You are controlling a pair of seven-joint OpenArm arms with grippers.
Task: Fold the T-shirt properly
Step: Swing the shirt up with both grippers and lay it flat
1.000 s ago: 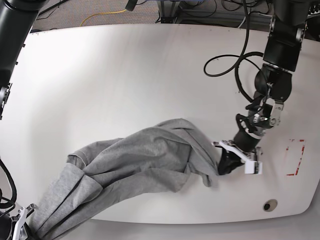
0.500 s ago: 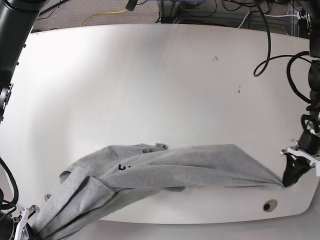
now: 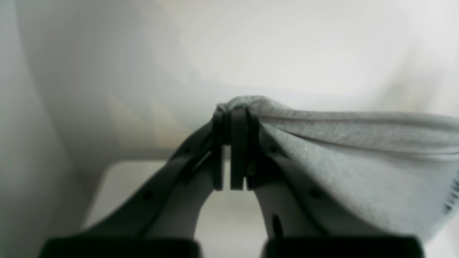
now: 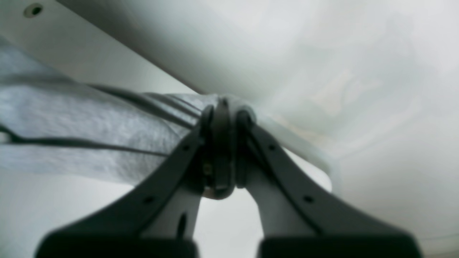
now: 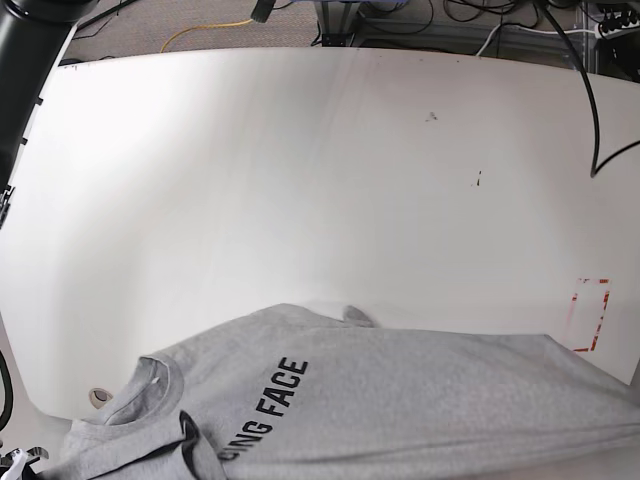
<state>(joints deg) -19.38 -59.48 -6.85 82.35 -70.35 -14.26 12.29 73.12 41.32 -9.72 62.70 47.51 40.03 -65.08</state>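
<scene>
Shirt [image 5: 420, 400] hangs stretched in the air above table [image 5: 300, 180], print up. L gripper [image 3: 231, 143] & R gripper [image 4: 222, 143] each pinch a corner tight. Keep tension even, lower flat w/o wrinkles.

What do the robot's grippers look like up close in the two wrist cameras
Both look alike. The left gripper and the right gripper each have two dark grey, almost black, matte jaws that curve inward to narrow flat tips. Small round holes dot each one. No cables or markings show in these blurry views.
</scene>
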